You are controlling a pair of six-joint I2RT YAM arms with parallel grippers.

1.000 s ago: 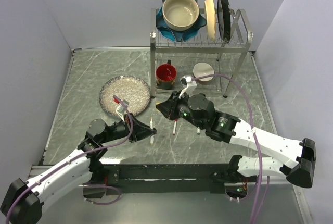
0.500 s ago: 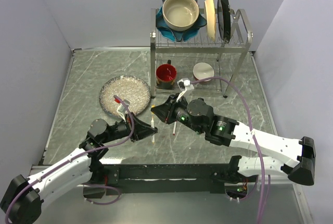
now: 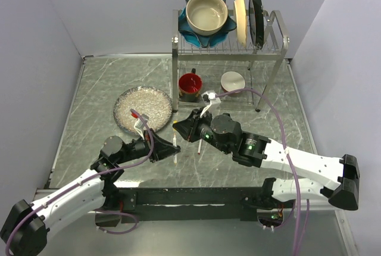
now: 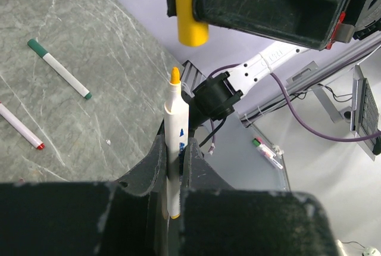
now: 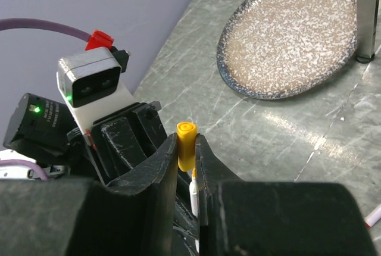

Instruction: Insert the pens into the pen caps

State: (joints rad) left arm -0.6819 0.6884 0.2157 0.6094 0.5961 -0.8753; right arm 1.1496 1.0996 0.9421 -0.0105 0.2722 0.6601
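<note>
So here's the setup, going off the speckled plate (image 3: 143,108) as the reference. Both grippers meet just off the plate's near-right edge, above the table (image 3: 107,83).

The left gripper (image 4: 174,149) is clamped tight on the yellow pen (image 4: 176,126). The pen stands roughly upright between its fingers, with the orange-yellow tip poking out the top.

The right gripper (image 5: 186,149) has its fingers pinched on the yellow cap (image 5: 186,144), gripping it by the sides.

From the left wrist camera, the cap hangs just above the pen tip and a touch off to one side. There's a visible gap and they're not touching. From the right wrist camera, the pen tip sits right under the cap, between the right fingers, with the plate further back behind them.

Two other pens lie flat on the table in the left wrist view, apart from each other: a green pen (image 4: 59,77) and a red pen (image 4: 21,126). The plate isn't in that view, so I can't place them against it.
</note>
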